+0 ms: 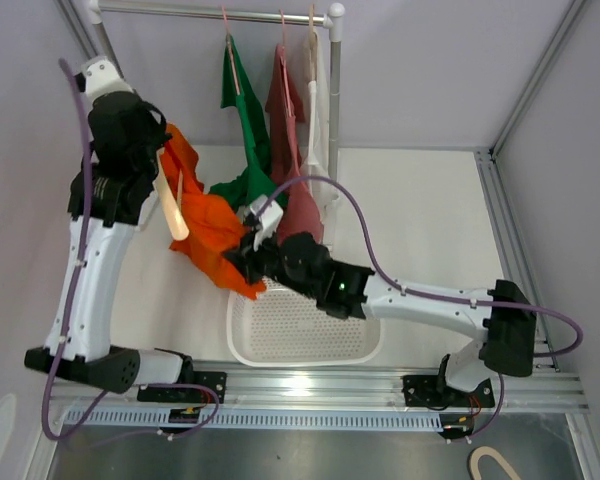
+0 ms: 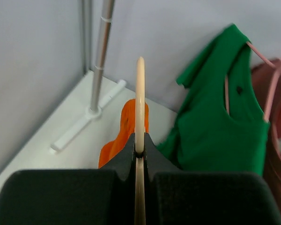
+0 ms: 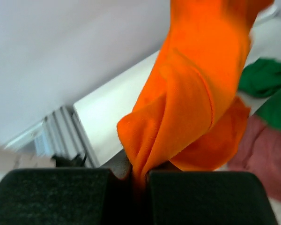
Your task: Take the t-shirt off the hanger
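White-walled enclosure with a white tabletop [image 1: 420,220], seen from above and from both wrists. A white perforated plastic basket [image 1: 305,335] at the near edge was taken as the reference.

Behind the basket, a metal clothes rail [image 1: 210,12] carried a green t-shirt [image 1: 248,130], a dusty-red garment [image 1: 292,130] and a white garment [image 1: 318,100]. Up and to the left of the basket, a slender cream-coloured hanger [image 2: 140,93] was clamped edge-on between the closed fingers of the left gripper [image 2: 139,149]. The orange cotton t-shirt [image 3: 192,93] was draped from this hanger down toward the basket's far-left corner. There a fold of its lower cloth was pinched in the tightly shut right gripper [image 3: 139,176].

The removal was judged to be part-way done. One hanger arm showed bare in the top view, while cloth appeared bunched around the hanger nearer the left gripper; how it was caught there could not be made out.

For a clean release, the hanger would best be held high and steady. The fabric should be drawn outward along the line of the covered arm rather than straight down, so that the neck opening slides off the tip without snagging. A pull directed toward the basket was also advised, with the adjacent green t-shirt left undisturbed.
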Controlling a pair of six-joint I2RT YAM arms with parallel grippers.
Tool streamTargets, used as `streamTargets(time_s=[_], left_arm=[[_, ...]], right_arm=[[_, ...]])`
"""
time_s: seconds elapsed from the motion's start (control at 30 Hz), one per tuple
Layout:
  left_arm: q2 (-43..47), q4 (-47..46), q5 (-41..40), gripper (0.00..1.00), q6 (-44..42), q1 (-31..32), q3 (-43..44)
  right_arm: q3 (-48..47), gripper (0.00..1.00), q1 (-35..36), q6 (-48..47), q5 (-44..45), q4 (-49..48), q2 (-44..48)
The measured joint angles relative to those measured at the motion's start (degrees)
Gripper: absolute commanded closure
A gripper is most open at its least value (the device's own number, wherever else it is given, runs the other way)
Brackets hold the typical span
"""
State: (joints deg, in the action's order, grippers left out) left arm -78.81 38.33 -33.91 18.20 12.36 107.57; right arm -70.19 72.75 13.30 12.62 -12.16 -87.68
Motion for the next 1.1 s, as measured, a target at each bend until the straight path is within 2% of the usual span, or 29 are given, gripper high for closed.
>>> streamTargets(time_s=[0.23,0.37,0.53,0.7,0.87,0.97,1.1], left_arm=[[16.63,6.67,13.25,0.99,6.10,0.00,-9.35],[23.50,11.82,19.08,0.99,7.34,0.02,-11.06],[29.83,18.40,22.58,0.99,7.34,0.00,-11.67],[36.48,23.12,22.58,0.99,7.37,0.00,-16.06],[42.14,25.29,16.85,0.99,6.91,0.02,-19.43],[42.21,23.08,14.84,0.99,6.80,0.02,-22.34],[41.05,19.43,13.44,0.99,6.80,0.02,-29.70]], right_arm=[[-18.80,1.00,-7.23,-1.92,-6.01,2.86,-10.99],[-27.39,1.00,-9.53,-1.97,-9.53,5.38,-17.70],[-34.86,1.00,-11.43,-2.71,-11.63,9.55,-23.78],[-37.51,1.00,-11.89,-2.86,-13.60,11.47,-26.05],[-40.57,1.00,-12.79,-2.93,-13.81,16.59,-26.36],[-47.50,1.00,-13.11,-4.24,-13.66,21.24,-27.08],[-62.55,1.00,-12.55,-7.28,-13.25,26.47,-28.17]])
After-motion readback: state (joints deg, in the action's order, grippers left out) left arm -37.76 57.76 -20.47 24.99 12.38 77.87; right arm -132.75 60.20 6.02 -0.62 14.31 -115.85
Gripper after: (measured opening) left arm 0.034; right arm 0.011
